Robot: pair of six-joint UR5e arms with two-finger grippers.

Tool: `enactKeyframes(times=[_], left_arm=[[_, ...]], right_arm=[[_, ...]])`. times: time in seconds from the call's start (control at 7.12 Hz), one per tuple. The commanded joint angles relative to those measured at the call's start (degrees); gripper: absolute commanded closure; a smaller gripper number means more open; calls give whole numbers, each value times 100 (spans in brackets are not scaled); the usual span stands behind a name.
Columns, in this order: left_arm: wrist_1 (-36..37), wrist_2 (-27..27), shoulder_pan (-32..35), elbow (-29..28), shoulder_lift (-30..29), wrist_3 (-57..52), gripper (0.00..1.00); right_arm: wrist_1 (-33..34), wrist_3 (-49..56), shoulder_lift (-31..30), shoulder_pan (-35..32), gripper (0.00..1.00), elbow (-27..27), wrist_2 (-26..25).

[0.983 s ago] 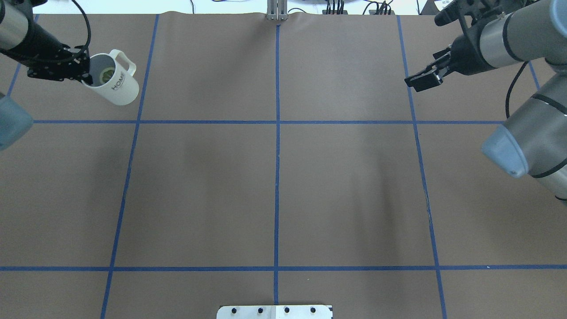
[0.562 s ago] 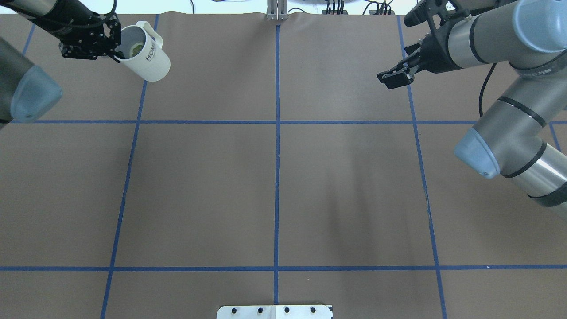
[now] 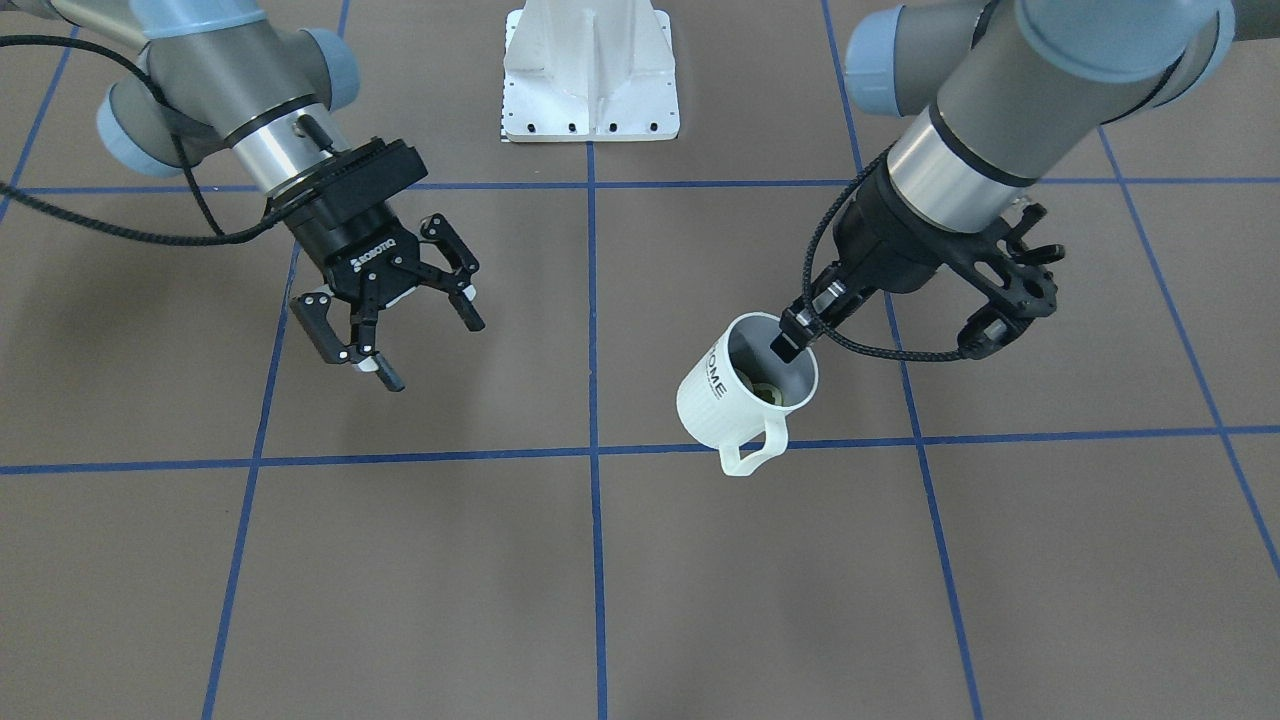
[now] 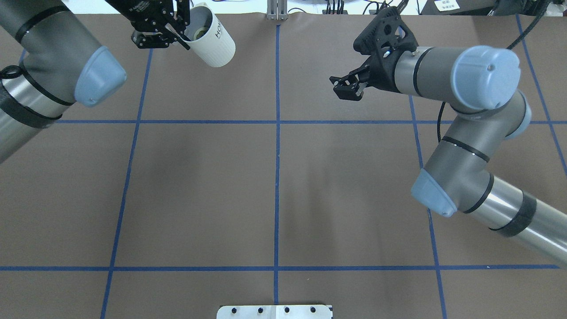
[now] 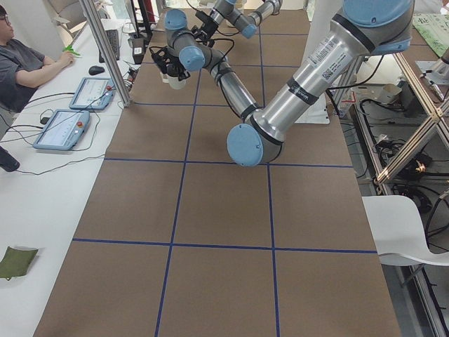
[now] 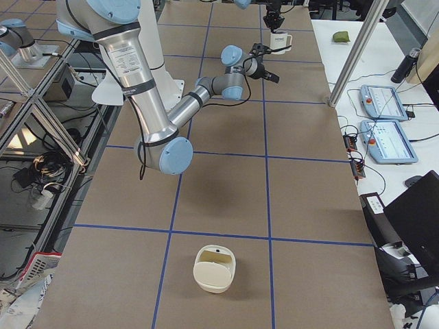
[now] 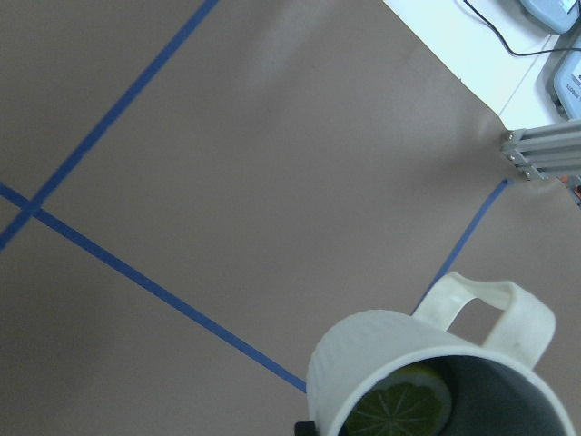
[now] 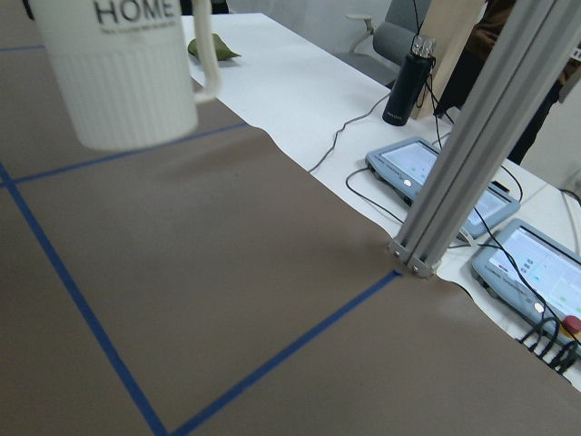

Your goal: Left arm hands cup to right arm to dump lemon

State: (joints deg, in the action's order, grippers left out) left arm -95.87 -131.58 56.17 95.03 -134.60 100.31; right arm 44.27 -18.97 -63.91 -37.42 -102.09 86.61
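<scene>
The cup [image 3: 722, 392] is a cream-white mug with "HOME" on its wall and its handle towards the operators' side. It hangs tilted above the table. My left gripper [image 3: 797, 333] is shut on its rim, with one finger inside. Lemon slices [image 3: 766, 392] lie in the cup's bottom; they also show in the left wrist view [image 7: 405, 405]. In the overhead view the cup [image 4: 218, 40] and left gripper [image 4: 182, 34] are at the far edge, left of centre. My right gripper [image 3: 425, 345] is open and empty, well apart from the cup; overhead, the right gripper [image 4: 346, 88] is right of centre. The right wrist view shows the cup [image 8: 118, 82] ahead.
A white mount plate [image 3: 590, 70] sits at the robot's base. An aluminium post [image 8: 467, 154] stands at the table's far edge, with teach pendants [image 8: 427, 173] on the white bench behind. A cream container [image 6: 215, 269] stands at the table's right end.
My left arm has carried the cup to the right along the far edge, towards the centre line. My right gripper has moved left towards the centre and stays open.
</scene>
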Motion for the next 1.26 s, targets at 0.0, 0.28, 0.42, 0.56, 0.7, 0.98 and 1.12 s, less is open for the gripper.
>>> enactKeyframes(times=[0.0, 0.28, 0.42, 0.56, 0.7, 0.98, 1.12], left_arm=[[-254, 10, -281, -264, -311, 461, 100], [-529, 10, -335, -309, -330, 683, 100], [-529, 1, -422, -301, -330, 692, 100], [-520, -8, -501, -292, -365, 718, 100], [-520, -8, -641, -283, -417, 745, 100], [-520, -60, -774, -239, -435, 876, 100], [-511, -322, -783, -239, -435, 903, 100]], right_arm=[[-208, -142, 412, 794, 4, 180, -1335], [-382, -133, 441, 1086, 4, 216, -1760], [-393, -124, 441, 1157, 4, 216, -1962], [-393, -124, 441, 1158, 4, 216, -1973], [-393, -115, 441, 1158, 4, 216, -1973], [-384, -89, 441, 1158, 4, 216, -1990], [-384, -89, 441, 1158, 4, 216, -1990]])
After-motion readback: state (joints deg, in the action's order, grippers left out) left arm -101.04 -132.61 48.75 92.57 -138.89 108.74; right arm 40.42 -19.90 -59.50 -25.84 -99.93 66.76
